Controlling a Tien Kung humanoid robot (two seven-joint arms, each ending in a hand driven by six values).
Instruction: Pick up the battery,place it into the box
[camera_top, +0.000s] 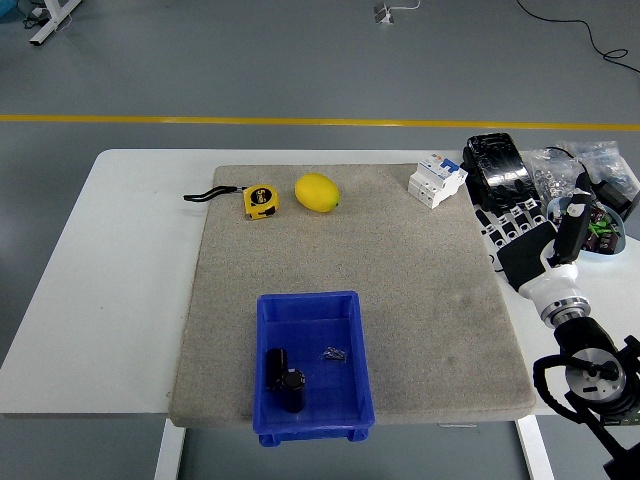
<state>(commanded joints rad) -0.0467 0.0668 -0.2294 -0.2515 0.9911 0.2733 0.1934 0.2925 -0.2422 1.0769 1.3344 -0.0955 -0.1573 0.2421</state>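
Observation:
A blue box (312, 313) stands on the grey mat near the table's front edge. Two black cylindrical batteries (285, 379) lie in its near left part, with a small metal piece (335, 353) beside them. My right hand (522, 232) is at the table's right edge, far from the box, with its fingers spread and nothing in it. The left arm is out of view.
A yellow tape measure (260, 200), a lemon (317, 192) and a white circuit breaker (437, 179) lie along the mat's (420, 290) far edge. A black case (495, 160), plastic bags and a bowl of small parts (600, 230) crowd the right edge behind my hand.

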